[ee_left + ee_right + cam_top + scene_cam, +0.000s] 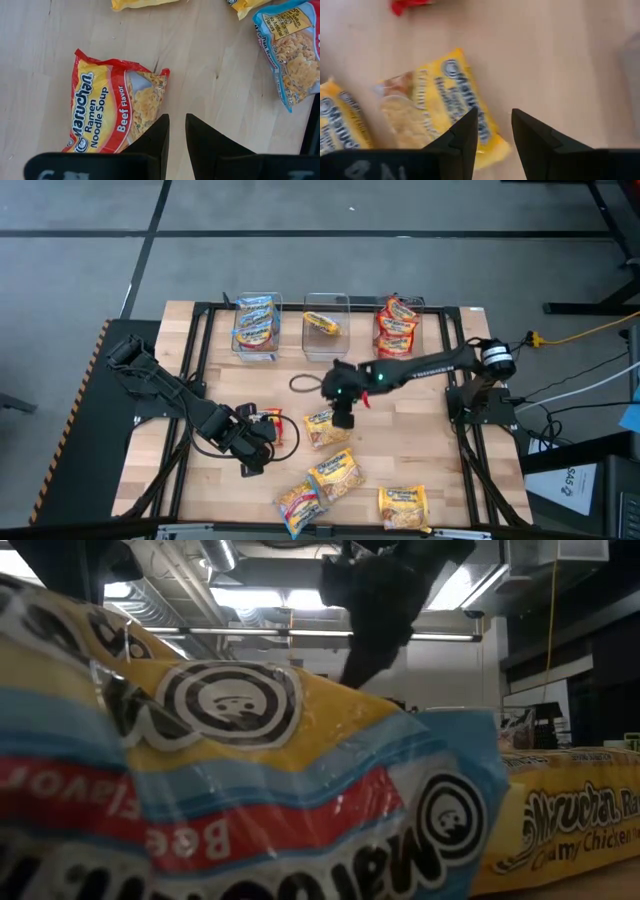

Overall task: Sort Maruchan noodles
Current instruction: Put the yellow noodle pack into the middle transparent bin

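Sorting in progress: three clear bins [326, 302] along upper centre of high view, part filled; left bin blue-trimmed stack [256, 325], middle one yellow packet [322, 324], right red-trimmed stack [396, 328].

Loose Maruchan noodles: five counted, centre to lower centre; red beef packet [115, 107] beside left gripper [176, 131].

Right gripper [492, 131] over yellow packet [437, 105], fingers slightly parted, nothing held. Left gripper likewise narrowly parted, empty.

Next, judged: descend, straddle packet edge, close, carry to middle bin.
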